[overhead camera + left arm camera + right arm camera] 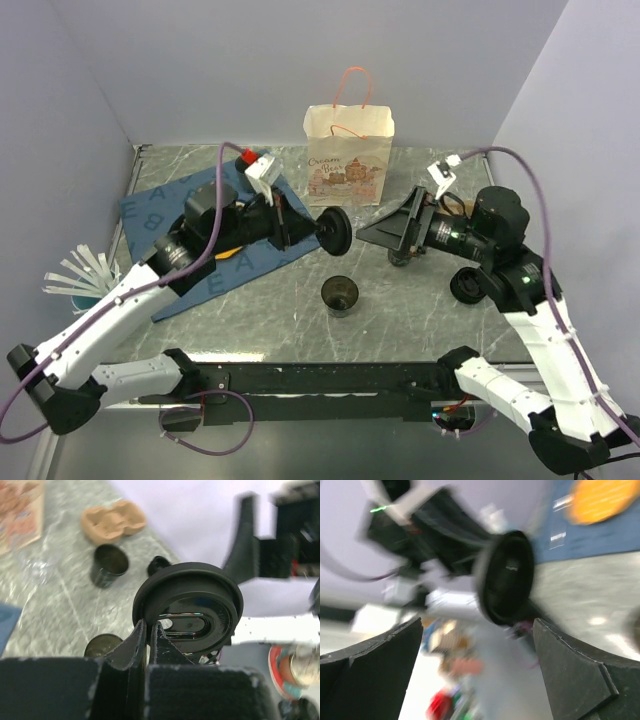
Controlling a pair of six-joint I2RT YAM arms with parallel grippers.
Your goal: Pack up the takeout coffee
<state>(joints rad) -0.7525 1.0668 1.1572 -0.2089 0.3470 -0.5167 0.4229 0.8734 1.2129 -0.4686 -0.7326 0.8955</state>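
Left gripper (318,228) was clamped on the rim of a black lid (335,230), fingers (137,645) pinched together. The lid stood on edge in the air over mid table, flat face toward the right arm. Right gripper (385,235) sat just right of the lid with its jaws wide apart, holding nothing and not touching the lid. The right wrist view was blurry and showed the lid (505,577) between and beyond the spread fingers (395,655).

An open dark cup (340,295) stood on the table just near of the lid. The left wrist view showed a second open cup (109,565) and the brown pulp tray (112,522) beyond it, empty. A small black item (465,287) lay on the right, too unclear to tell what it was.

A paper bag (348,160) stood at far centre. A blue mat (160,205) lay under the left arm.
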